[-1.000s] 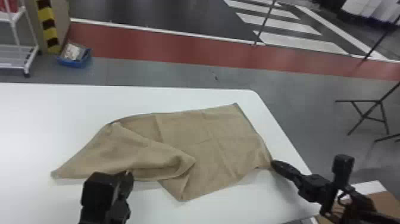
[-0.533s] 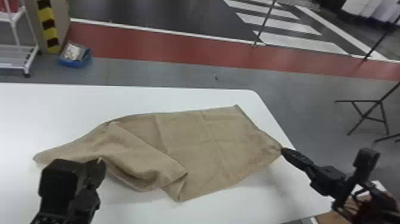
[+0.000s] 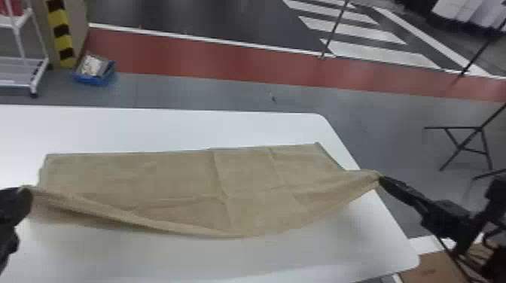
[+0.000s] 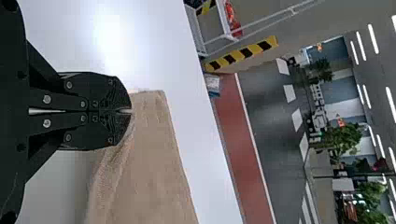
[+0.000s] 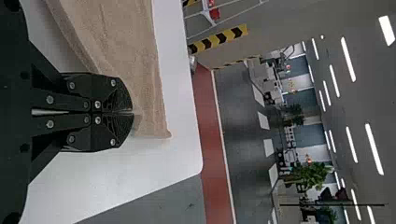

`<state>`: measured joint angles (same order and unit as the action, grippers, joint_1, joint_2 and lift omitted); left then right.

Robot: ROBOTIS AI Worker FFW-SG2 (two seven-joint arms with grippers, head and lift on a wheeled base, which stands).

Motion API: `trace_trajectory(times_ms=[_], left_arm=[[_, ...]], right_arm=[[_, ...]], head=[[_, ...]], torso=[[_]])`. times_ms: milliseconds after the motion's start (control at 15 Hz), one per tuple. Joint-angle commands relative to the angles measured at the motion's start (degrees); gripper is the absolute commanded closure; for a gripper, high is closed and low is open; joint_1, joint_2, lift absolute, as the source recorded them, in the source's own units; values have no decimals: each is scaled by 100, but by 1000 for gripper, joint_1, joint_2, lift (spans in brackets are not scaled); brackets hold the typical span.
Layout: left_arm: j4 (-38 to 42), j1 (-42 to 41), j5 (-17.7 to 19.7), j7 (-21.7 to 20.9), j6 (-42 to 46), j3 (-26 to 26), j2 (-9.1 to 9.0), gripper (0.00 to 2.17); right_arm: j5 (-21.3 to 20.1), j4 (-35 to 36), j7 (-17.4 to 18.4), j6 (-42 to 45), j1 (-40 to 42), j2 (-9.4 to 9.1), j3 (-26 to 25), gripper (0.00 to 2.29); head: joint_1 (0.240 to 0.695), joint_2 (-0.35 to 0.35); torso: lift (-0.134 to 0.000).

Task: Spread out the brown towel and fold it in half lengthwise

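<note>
Nearest, a bare strip of white table (image 3: 211,259). At the left, the left gripper (image 3: 28,191) has its fingers closed together on one near corner of the brown towel (image 3: 177,184); at the right, beside the table's edge, the right gripper (image 3: 379,180) pinches the other near corner. Between them the near edge hangs raised at both ends and sags in the middle. Beyond it the towel lies spread, lightly creased, its far edge flat on the table.

The spreading looks nearly done and the lengthwise fold about to start. The next move probably calls for both grippers together to carry the near edge over to the far one, level and taut, then let go.

Farther off, a blue tray (image 3: 87,80) sits on the floor at left. No label or writing can be made out on the towel.
</note>
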<state>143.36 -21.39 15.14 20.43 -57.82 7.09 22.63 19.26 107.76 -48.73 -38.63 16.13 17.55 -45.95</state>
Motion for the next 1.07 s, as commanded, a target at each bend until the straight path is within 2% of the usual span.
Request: trace_trajectory(times_ms=[0,133,467,600,800,1000], left_arm=[[78,109,287,-57,-314,-481,4,1737],[-1,328,428,-145,-437,-551,-13,1737],[-1390,1453,657,-391,-226,-463,-295,1737],[-1847,1937,701,-400,3,-481,-330,1740],[-2409,2578,753,-531,38,-525,-312,1737],[-2840,3018,753,-567,73,-569,-295,1740]], right_arm=[[-54,140,30,-317,-180,20,122,1416],[-116,114,82,-334,-418,29,368,1416],[-625,-519,390,-370,-1622,46,1414,1416],[-661,-800,548,-370,-2008,29,1563,1416],[-784,-1363,619,-370,-2650,73,1651,1416],[-792,-2013,680,-211,-3177,213,1686,1416]], head=[[695,-350],[695,-336],[695,-248],[695,-204],[695,-174],[654,-155]], torso=[[-128],[-128],[-128],[-128],[-128],[-128]])
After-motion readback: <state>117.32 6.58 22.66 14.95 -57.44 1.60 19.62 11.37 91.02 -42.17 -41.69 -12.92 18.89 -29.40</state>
